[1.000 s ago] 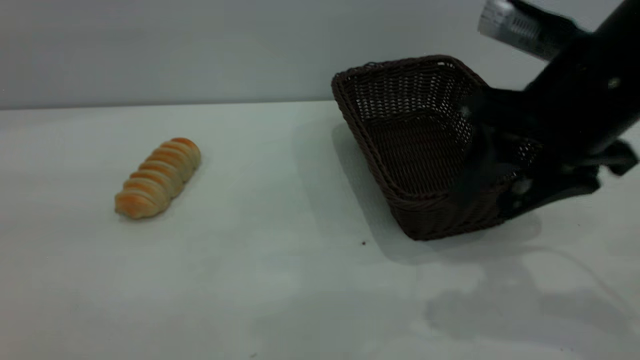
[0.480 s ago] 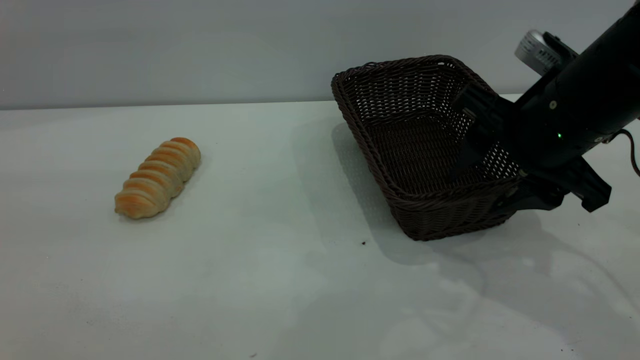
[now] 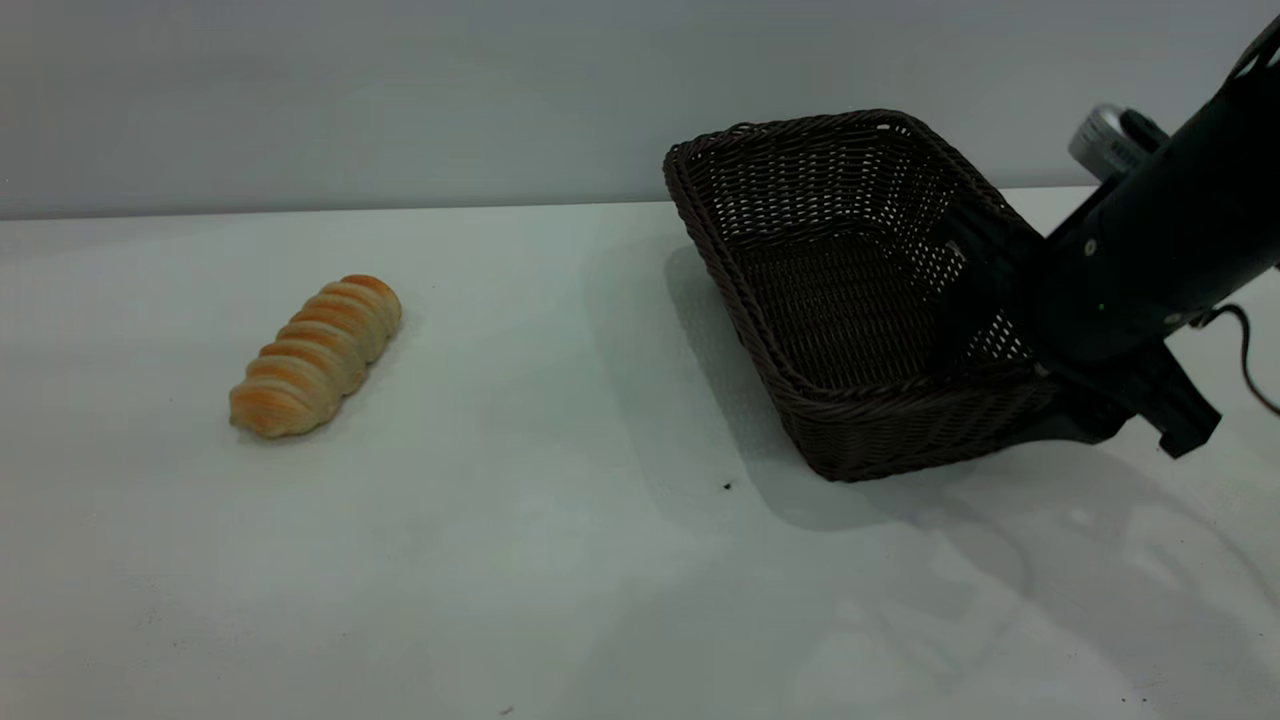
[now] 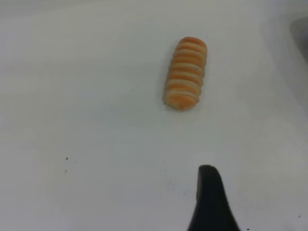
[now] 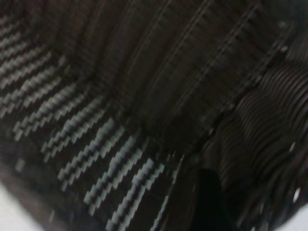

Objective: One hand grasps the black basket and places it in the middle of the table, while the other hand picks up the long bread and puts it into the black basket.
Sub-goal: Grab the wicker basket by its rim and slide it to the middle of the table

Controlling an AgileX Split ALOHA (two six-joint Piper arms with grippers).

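The long bread [image 3: 315,355] lies on the table [image 3: 560,580] at the left, with nothing touching it. Over at the right stands the black basket [image 3: 880,430], upright. My right gripper [image 3: 1000,385] is open and straddles the basket's right wall, one finger inside and one outside. Basket weave [image 5: 96,144] fills the right wrist view, with a dark fingertip [image 5: 208,204] close against it. My left gripper [image 4: 238,211] does not show in the exterior view. It hovers open over bare table, short of the bread [image 4: 186,72], and only one fingertip [image 4: 208,192] shows.
A plain grey wall [image 3: 400,100] runs behind the table's far edge. Bare tabletop spans the space between bread and basket, marked only by a tiny dark speck [image 3: 727,486]. The right arm's cable [image 3: 1250,350] hangs at the right edge.
The right arm has come down and shifted right, bringing its inner finger closer to the basket's right wall. Basket and bread have not moved.
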